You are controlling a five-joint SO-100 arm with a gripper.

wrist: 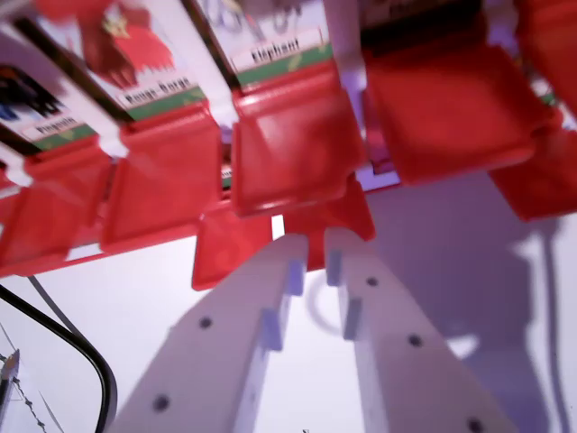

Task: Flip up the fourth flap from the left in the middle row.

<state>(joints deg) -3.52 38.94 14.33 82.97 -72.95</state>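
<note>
Nearest the lens, the gripper fills the lower frame: two white printed fingers running up and away, tips close together with only a narrow slot between them, holding nothing. A black cable loops across the wrist view's lower left over the white table.

Just past the tips: two small red flaps of a farther row hang at the board's lower edge, right at the fingertips; contact cannot be told, the frame is blurred.

Nearer than those: a row of larger red flaps, each under a picture card. One sits below the card labelled "Elephant", that flap lying directly ahead of the tips. Another flap lies to the wrist view's right, two more to the left. Which is the fourth from the left cannot be counted; the row is cropped.

Risks, as judged:
- tips catch a far-row flap first and lift the wrong one;
- narrow tips slide off a smooth flap edge;
- neighbouring flap dragged along, spacing being tight.

Pose: arm low, reaching forward and upward at the board.
</note>
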